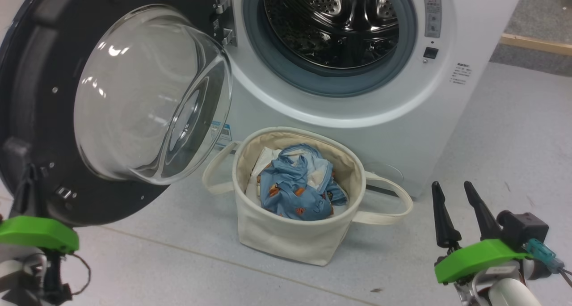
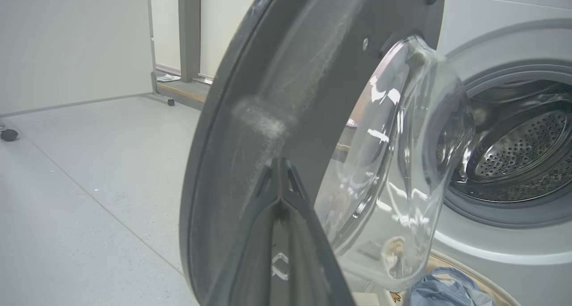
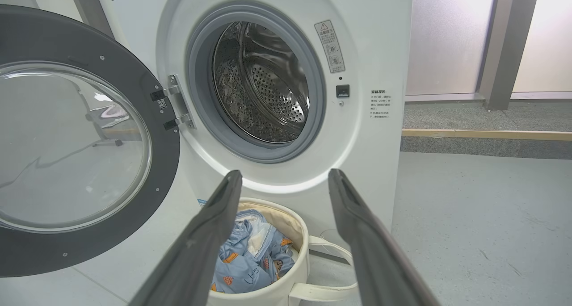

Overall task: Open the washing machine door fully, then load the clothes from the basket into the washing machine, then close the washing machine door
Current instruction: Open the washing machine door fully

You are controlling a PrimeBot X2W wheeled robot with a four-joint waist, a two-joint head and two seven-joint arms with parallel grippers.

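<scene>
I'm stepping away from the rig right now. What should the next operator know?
Left gripper: shut, holding nothing, tips at the dark inner rim of the door.
Right gripper: open, empty, right of the basket.
Done: door stands wide open, on the machine's left.
Clothes are in the basket, in front of the machine; none seen in the drum.
To do: open the door further if needed, load clothes, close door.

washing machine [image 1: 447,132]: white, grey gasket [image 1: 330,81]
door [image 1: 40,118]: black rim, clear glass [image 1: 147,91]
basket [image 1: 286,239]: plain cream
clothes [image 1: 295,185]: light blue (orange cartoon prints)
</scene>
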